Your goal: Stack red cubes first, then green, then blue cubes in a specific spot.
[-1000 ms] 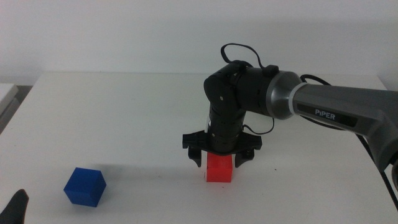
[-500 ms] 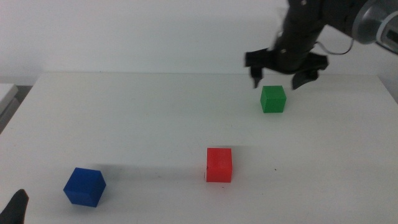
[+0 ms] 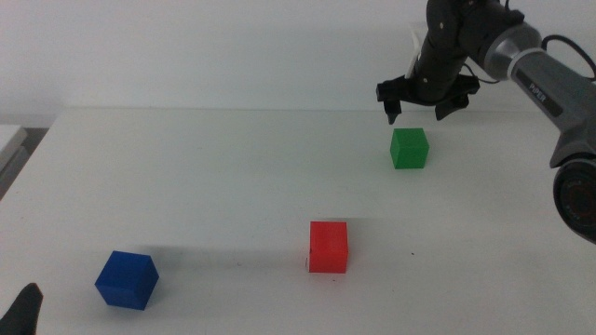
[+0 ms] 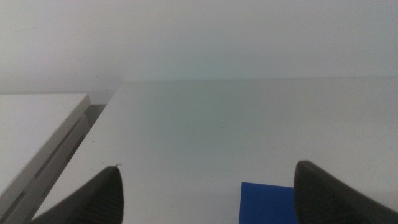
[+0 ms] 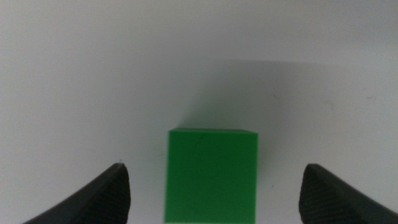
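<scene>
The red cube [image 3: 328, 247] sits alone on the white table, near the middle front. Far right at the back stands the green cube [image 3: 409, 148] [image 5: 212, 175]. My right gripper [image 3: 416, 107] [image 5: 211, 186] hovers just above and behind it, open, jaws spread wider than the cube with nothing between them. At the front left lies the blue cube [image 3: 127, 278], whose top edge shows in the left wrist view [image 4: 266, 203]. My left gripper [image 4: 208, 193] waits open at the front left corner, only a dark tip [image 3: 23, 309] visible in the middle view.
A tiny dark scuff mark [image 3: 413, 254] lies on the table right of the red cube. A white shelf edge [image 3: 9, 141] [image 4: 37, 134] borders the table's left side.
The right gripper let go of the red cube, rose and swung to the back right over the green cube, then settled a little further back. The left arm stayed still.
</scene>
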Motion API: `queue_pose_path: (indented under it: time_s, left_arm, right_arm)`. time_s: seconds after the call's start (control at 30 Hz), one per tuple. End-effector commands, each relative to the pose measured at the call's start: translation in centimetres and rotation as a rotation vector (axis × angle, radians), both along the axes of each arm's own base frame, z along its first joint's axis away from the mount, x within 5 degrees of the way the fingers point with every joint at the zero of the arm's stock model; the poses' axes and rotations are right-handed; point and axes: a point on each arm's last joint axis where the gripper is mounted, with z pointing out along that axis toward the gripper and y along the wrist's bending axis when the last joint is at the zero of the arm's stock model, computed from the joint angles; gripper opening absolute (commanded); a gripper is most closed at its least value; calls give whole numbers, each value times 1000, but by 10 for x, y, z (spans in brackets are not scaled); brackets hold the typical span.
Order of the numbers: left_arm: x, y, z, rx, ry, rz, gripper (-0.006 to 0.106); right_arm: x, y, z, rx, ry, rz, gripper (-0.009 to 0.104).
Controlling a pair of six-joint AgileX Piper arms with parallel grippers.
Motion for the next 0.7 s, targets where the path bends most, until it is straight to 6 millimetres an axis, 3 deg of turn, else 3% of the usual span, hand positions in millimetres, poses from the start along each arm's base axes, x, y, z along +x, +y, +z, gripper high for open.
queue_pose_path:
  time_s: [0.0, 0.43, 0.6, 0.67]
  left_arm:
    - [0, 0, 1, 4, -15, 2, 94]
    - [0, 0, 1, 6, -15, 1, 94]
    - [0, 0, 1, 4, -15, 2, 94]
    - [0, 0, 1, 4, -15, 2, 94]
  right_arm:
    - [5, -7, -1, -6, -4, 0, 86]
    - [9, -2, -36, 28, 73, 0, 76]
    - [10, -2, -49, 12, 95, 0, 64]
    - [11, -3, -51, 2, 96, 0, 50]
